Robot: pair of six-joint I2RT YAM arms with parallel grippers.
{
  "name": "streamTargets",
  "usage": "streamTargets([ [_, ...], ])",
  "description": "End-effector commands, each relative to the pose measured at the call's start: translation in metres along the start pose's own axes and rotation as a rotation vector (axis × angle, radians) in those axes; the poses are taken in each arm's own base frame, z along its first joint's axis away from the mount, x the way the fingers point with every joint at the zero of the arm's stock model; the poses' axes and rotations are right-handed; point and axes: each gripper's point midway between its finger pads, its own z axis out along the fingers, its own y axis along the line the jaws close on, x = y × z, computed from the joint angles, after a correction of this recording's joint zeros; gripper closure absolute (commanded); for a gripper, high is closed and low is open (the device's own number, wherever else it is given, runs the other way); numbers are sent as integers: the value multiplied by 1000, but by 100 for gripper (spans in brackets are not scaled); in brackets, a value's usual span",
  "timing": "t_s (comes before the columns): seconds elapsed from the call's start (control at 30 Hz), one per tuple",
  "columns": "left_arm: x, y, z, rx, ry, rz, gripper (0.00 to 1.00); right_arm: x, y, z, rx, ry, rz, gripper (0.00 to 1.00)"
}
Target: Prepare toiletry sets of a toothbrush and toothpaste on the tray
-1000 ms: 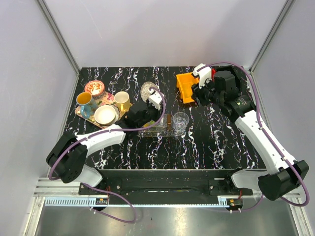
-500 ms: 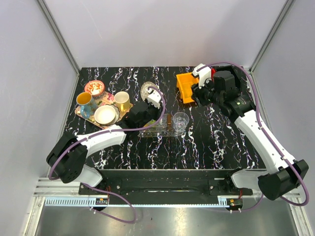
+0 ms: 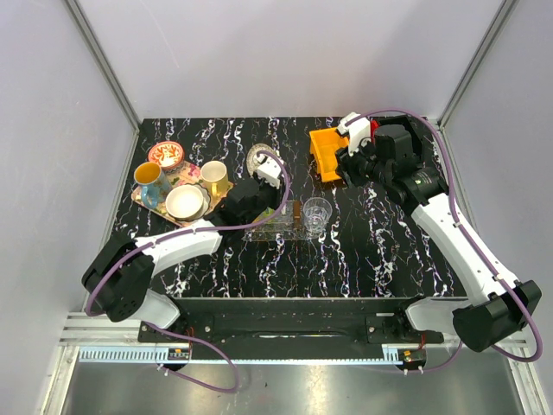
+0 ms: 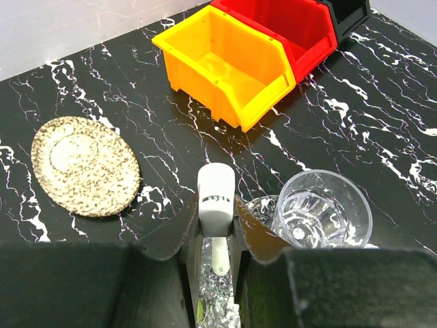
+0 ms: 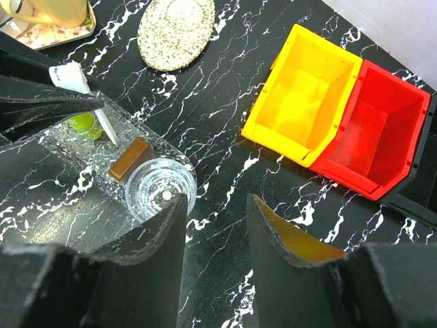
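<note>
A black, white-veined worktop is carrying everything. Toward its far right corner, three open bins are sitting side by side in a row: a yellow bin, a red bin, and a black bin nearest the corner. A round speckled dish is lying flat towards the far edge, left of the yellow bin and apart from it. A clear glass is standing upright near the middle. By the left edge, a colourful square tray is holding a blue mug, a cream mug, a white bowl and a small patterned bowl.

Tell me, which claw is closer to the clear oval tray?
Left. The left claw is right over the tray, gripping the toothbrush; the right claw is off beside the yellow bin, apart from the tray.
</note>
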Motion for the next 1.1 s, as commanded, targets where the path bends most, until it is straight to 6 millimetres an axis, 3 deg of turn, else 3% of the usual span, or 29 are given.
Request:
streamTargets([
  [0.0, -20, 2, 4, -32, -71, -18, 100, -7, -1, 2, -4, -33, 4, 55],
  [1.07, 5, -1, 9, -28, -18, -8, 100, -2, -2, 1, 5, -25, 4, 54],
])
